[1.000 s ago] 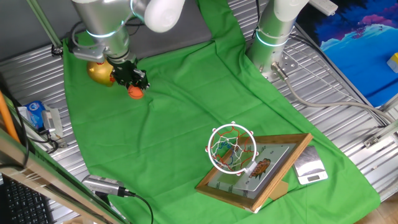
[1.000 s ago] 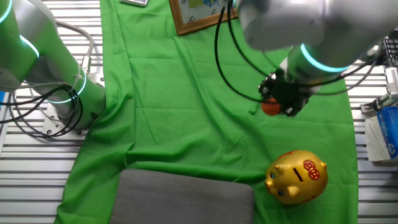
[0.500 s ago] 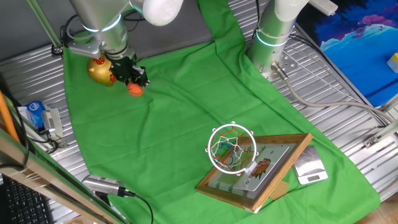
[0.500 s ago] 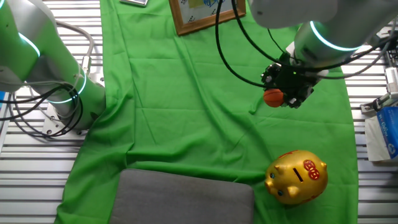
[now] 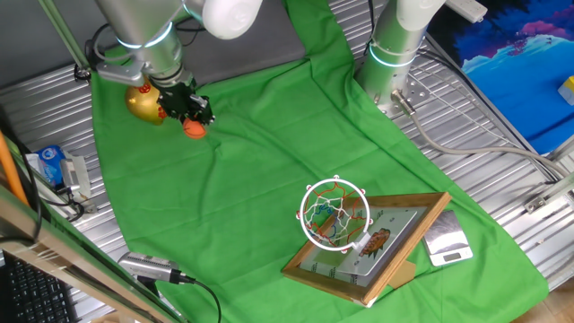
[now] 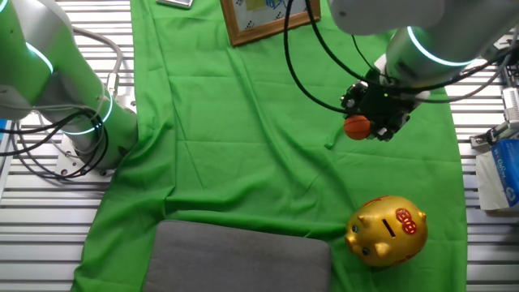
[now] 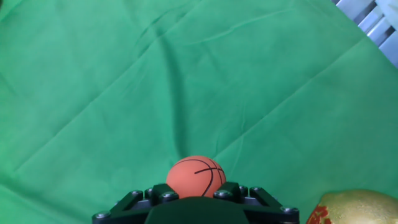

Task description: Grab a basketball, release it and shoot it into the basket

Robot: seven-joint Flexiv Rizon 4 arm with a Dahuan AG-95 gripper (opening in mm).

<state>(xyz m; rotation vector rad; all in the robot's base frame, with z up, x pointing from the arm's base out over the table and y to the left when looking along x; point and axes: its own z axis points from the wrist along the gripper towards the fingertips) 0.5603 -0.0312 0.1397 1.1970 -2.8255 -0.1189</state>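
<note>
The small orange basketball with thin dark lines sits between the black fingers of my gripper, held above the green cloth. The gripper is shut on it, near the gold piggy bank. The basket, a white ring rim with a red-and-white net, stands on a wooden-framed picture backboard far across the cloth. In the other fixed view only the backboard's frame shows at the top edge.
A gold piggy bank sits right beside the gripper. A second robot's base stands at the cloth's edge. A grey pad lies on the cloth. Boxes lie off the cloth on the slatted table.
The gripper has risen with the basketball in it, lifting it off the cloth. In the last half second it has barely moved.
</note>
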